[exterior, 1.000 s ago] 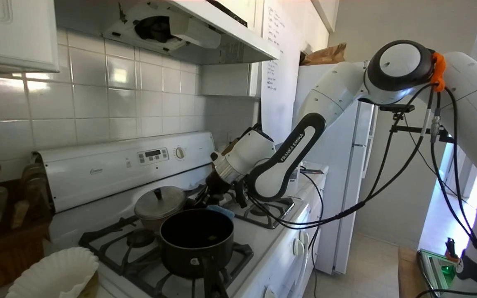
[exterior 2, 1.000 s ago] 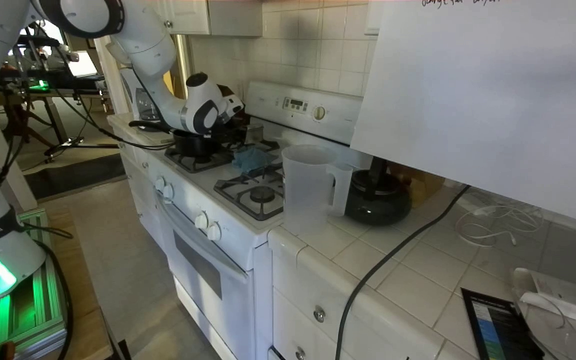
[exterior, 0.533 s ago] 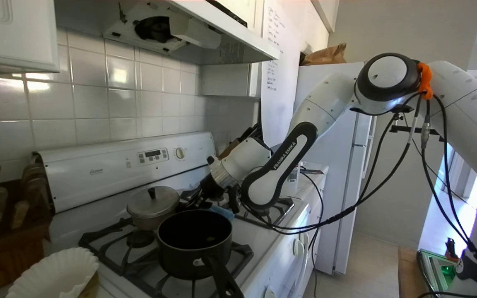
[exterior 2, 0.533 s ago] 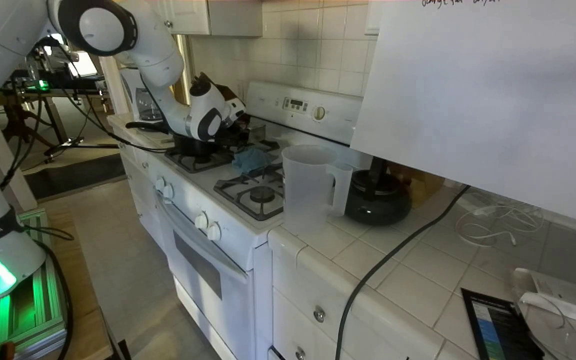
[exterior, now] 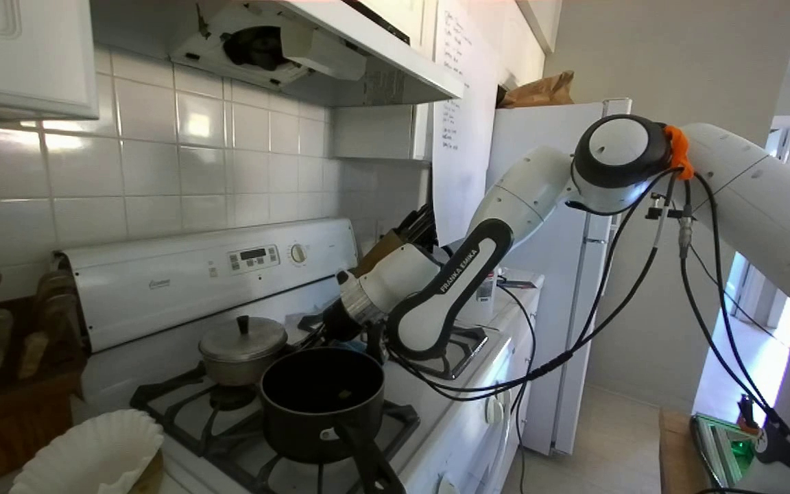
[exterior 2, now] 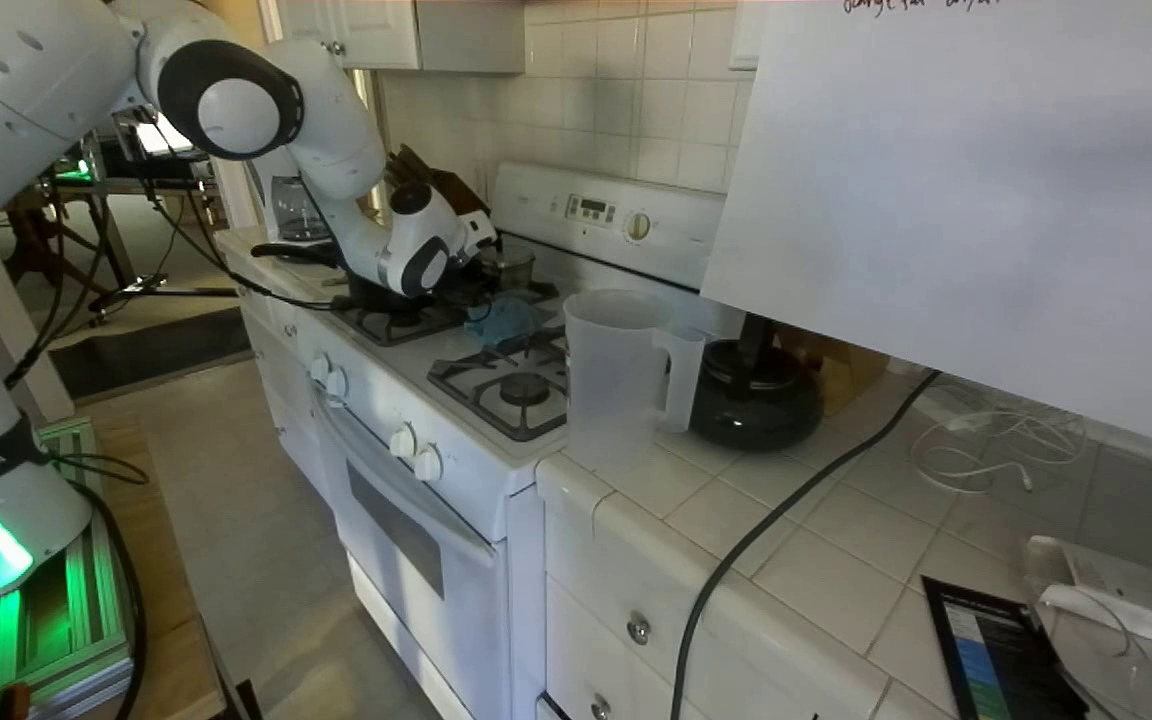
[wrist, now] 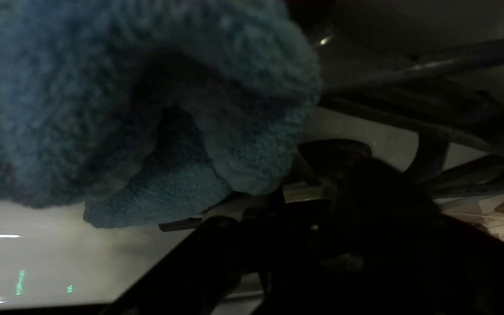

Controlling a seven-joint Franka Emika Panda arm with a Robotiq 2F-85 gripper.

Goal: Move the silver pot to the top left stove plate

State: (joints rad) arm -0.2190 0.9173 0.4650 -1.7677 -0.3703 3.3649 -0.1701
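The silver pot [exterior: 241, 350], with its domed lid and black knob, stands upright over the rear burner of the near grate in an exterior view. It also shows partly in an exterior view [exterior 2: 508, 268]. That burner, the top left stove plate [exterior: 232, 398], lies just below the pot; I cannot tell if the pot touches it. My gripper [exterior: 313, 336] is at the pot's handle side and moves together with it, shut on the handle. The fingertips are mostly hidden. In the wrist view the gripper [wrist: 287, 218] is very dark, and the pot cannot be made out.
A larger black pot [exterior: 319, 418] stands on the front burner, close to the silver pot and gripper. A blue cloth [wrist: 103, 109] lies on the stove beside the gripper. A clear jug [exterior 2: 616, 380], a pale bowl [exterior: 90, 446] and a knife block [exterior: 18, 384] stand nearby.
The silver pot and gripper have moved left and slightly down in an exterior view, toward the rear burner. The arm has lowered. The black pot has turned slightly, its handle swinging right.
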